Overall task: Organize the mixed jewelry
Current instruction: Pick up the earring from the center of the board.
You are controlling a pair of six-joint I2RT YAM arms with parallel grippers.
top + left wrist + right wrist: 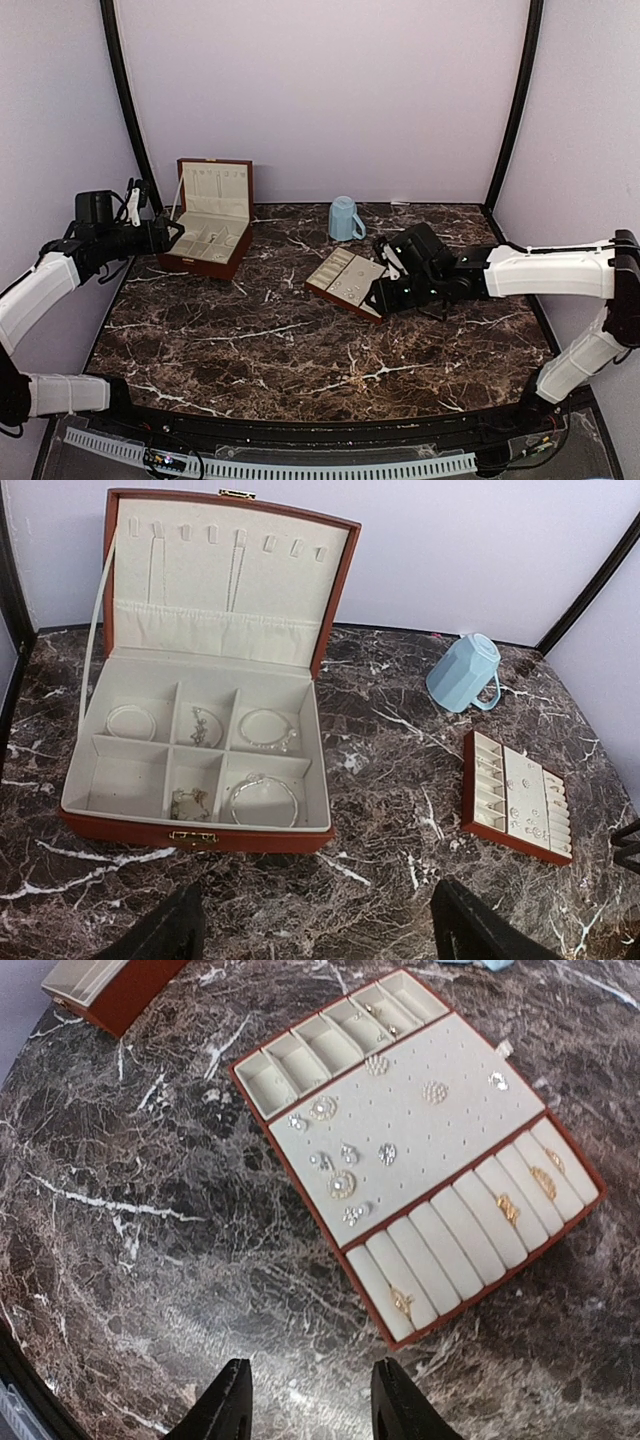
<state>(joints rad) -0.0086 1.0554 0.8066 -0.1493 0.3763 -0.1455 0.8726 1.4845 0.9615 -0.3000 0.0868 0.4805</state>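
Mixed jewelry (342, 1183) dots the tray (450, 1150) as tiny silvery studs. On the marble table (300, 340), the open wooden box (200, 835) stands back left, the tray right of center, the blue mug (345, 219) behind it. Left pincer (320, 900) hovers wide and empty facing the box; right pincer (312, 1370), partly open, empty, beside the tray.
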